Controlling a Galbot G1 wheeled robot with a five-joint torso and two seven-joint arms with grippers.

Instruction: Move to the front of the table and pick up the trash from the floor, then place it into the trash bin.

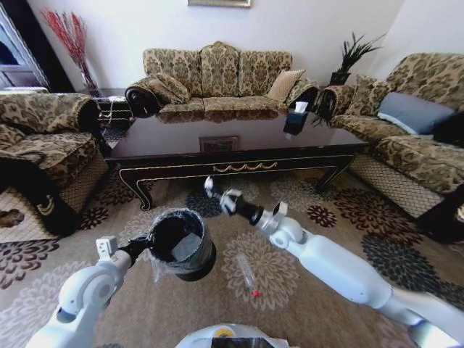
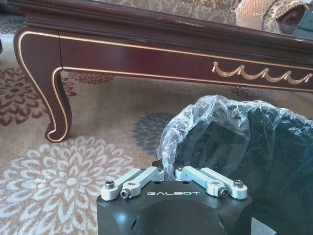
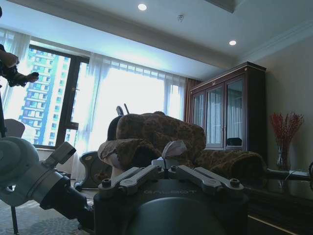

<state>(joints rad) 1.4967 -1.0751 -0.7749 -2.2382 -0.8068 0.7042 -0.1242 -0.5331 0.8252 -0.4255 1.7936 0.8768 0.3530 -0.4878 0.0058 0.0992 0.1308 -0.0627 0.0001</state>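
Head view: table (image 1: pixel 239 141) far across the rug; bin (image 1: pixel 180 243) near left, tipped, rim pinched in left gripper (image 1: pixel 145 243), likely raised to receive trash. Right gripper (image 1: pixel 217 194) lifted mid-air, fingers shut; bottle (image 1: pixel 248 274) on floor, near centre.

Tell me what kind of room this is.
Most likely a home living room: patterned sofas ring a low glossy dark wood table on a floral carpet, with a tall glass-door cabinet by big curtained windows.
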